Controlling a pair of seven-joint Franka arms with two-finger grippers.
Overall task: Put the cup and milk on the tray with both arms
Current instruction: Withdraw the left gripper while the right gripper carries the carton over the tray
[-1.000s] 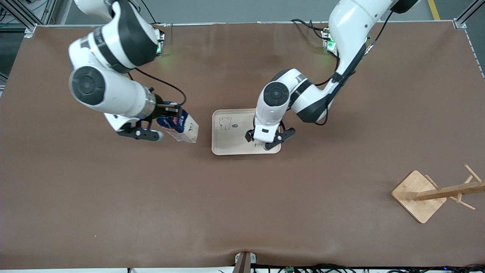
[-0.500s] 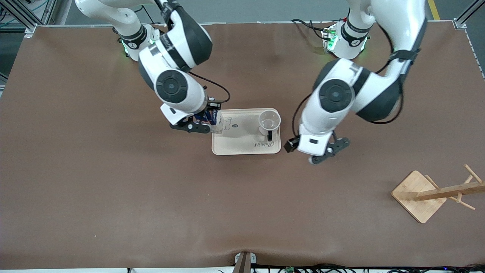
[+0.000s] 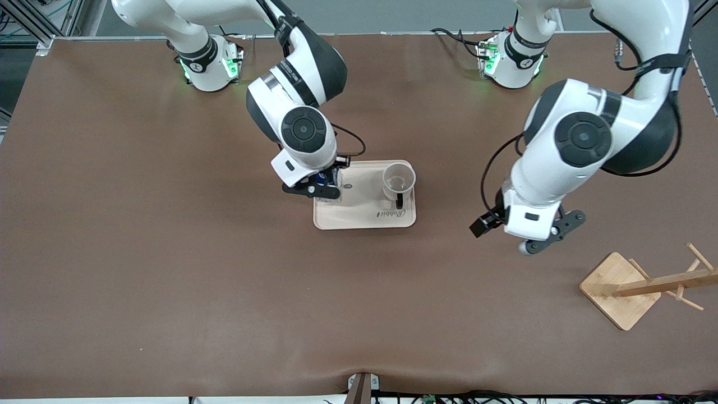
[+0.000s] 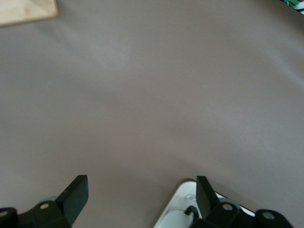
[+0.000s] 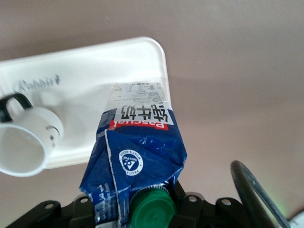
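Since a second ago the right gripper (image 3: 324,188) has carried the dark blue milk carton with green round cap and red label (image 5: 137,156) from over bare brown table (image 3: 168,292) to over the cream rectangular tray with "Rabbit" lettering (image 3: 359,216), at the tray's edge toward the right arm's end. Its fingers are clamped on the carton's crumpled top beside the cap; the carton hangs lengthwise below them, its beige base toward the tray. The small white mug with black handle (image 3: 399,179) stands upright on the tray's corner toward the left arm. The left gripper (image 3: 541,238), spread wide and empty, has withdrawn from the tray to over the table near the bamboo rack (image 3: 622,289).
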